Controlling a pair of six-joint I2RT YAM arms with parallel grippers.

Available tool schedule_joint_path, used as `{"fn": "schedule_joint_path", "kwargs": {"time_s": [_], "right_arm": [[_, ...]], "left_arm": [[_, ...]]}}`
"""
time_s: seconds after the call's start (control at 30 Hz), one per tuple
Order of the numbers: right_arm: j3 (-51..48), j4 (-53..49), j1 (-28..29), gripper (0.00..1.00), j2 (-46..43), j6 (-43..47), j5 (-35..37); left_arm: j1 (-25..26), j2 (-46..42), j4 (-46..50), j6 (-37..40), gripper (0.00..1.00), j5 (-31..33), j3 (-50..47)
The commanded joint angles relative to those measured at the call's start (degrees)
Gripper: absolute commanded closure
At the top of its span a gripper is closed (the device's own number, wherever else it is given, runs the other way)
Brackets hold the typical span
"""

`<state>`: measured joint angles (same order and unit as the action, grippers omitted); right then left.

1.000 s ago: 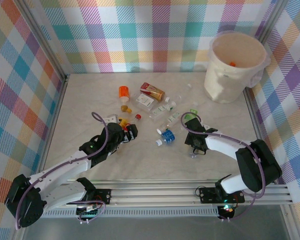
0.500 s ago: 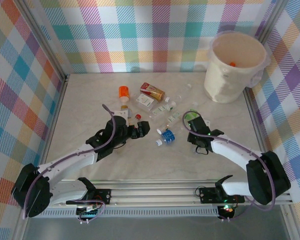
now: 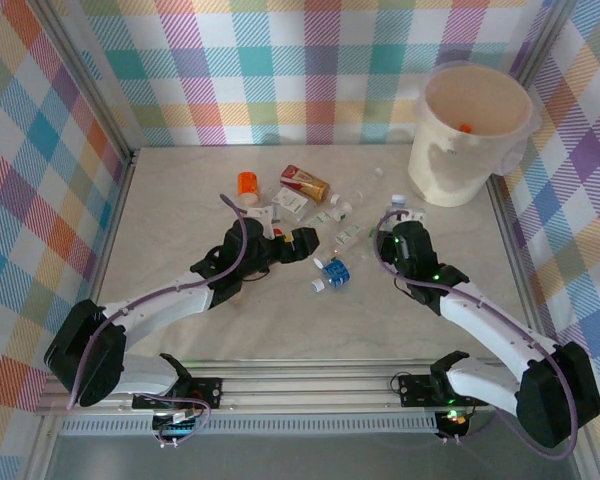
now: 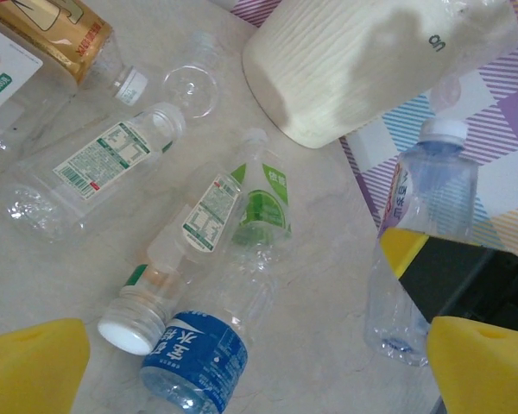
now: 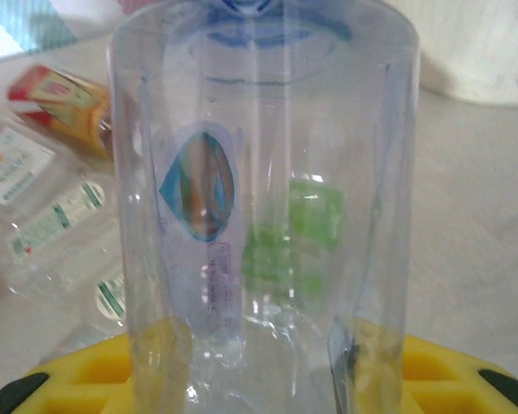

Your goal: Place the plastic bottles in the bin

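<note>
Right gripper [image 5: 259, 379] clamps clear blue-labelled bottle [image 5: 259, 172] upright, presumably for transfer to bin [image 3: 460, 170]; left gripper [image 4: 259, 371] spread wide over loose bottles [image 4: 198, 216].

Tabletop [image 3: 170, 200]: pale, marbled surface. Plaid cloth walls [image 3: 280, 70] stand along its left, far and right sides. Aluminium rails [image 3: 330, 395] run along its near edge. Metal posts [image 3: 82, 75] rise from its far corners.
</note>
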<state>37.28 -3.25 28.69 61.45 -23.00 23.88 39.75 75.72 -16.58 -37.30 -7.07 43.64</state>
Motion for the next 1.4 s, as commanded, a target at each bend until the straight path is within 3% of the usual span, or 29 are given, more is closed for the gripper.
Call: {"fn": "schedule_joint_path", "kwargs": {"time_s": [0.0,0.33,0.63,0.9,1.07,1.37], "right_arm": [[4.76,9.9,-0.7,0.66,0.26,3.5,-2.94],[21.46,14.14,-10.76,0.67,8.53,9.27,-17.98],[37.7,11.15,-19.75,0.67,17.34,13.18,-22.77],[53.57,3.39,-26.53,0.67,28.93,13.86,-22.4],[69.01,-10.13,-30.27,0.65,37.9,14.45,-23.21],[80.48,-16.91,-34.12,0.64,47.0,16.54,-12.75]], "left_arm": [[0.6,0.47,-1.73,-1.76,0.0,-0.9,2.1],[0.57,-1.77,1.0,-3.93,0.0,3.62,-0.05],[0.65,-5.43,4.18,-4.74,0.0,8.84,-2.23],[0.59,-7.67,6.36,-5.49,0.0,10.72,-3.27],[0.6,-9.38,8.1,-5.52,0.0,12.11,-3.98],[0.52,-11.52,9.84,-5.59,0.0,14.4,-5.01]]}}
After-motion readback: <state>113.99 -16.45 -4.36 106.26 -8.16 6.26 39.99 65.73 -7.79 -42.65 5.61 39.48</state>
